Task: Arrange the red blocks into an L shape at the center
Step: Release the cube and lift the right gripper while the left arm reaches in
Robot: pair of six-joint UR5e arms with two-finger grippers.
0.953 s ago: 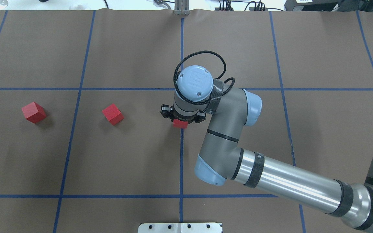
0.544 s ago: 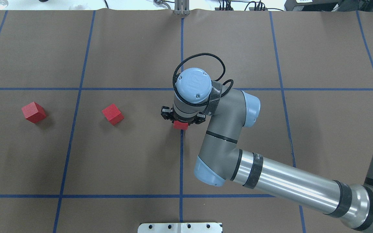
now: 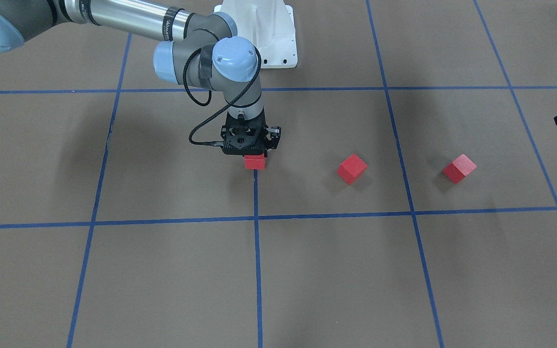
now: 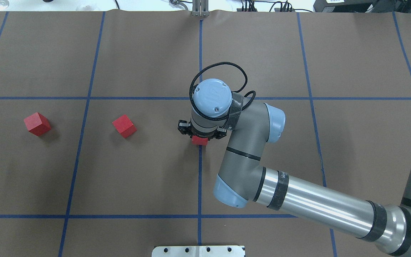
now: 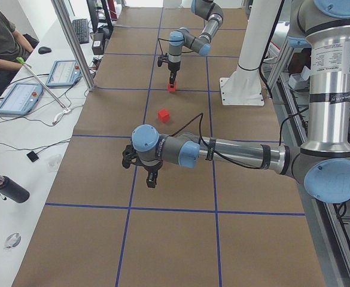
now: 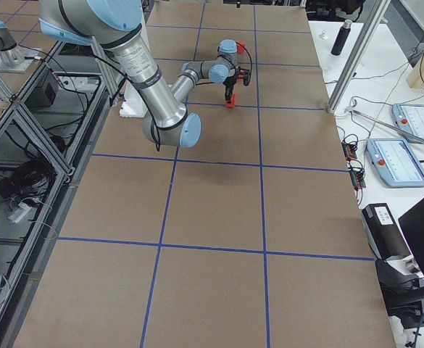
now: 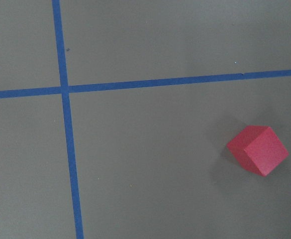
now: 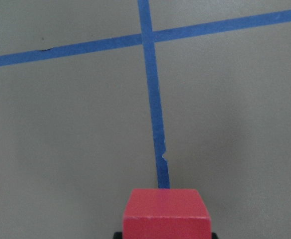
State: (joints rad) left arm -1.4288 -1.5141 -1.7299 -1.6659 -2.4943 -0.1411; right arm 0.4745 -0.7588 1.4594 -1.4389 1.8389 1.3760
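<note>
**Both arms over the desk.** My right fingers point straight down and are clamped on the held red cube. It is a matte, plain-faced block with crisp edges (my right wrist view shows only its top and one side face, with black pad tips at both lower corners). The cube is at the centre of the desk, on a blue tape line; whether it touches the surface I cannot tell. The desk is covered in smooth brown paper, which the tape rules into large squares. The middle red cube and the outer red cube lie well apart on my left side, each turned corner-on to the grid. My left fingers hang over the desk on that side; whether they are apart or together I cannot tell.
</note>
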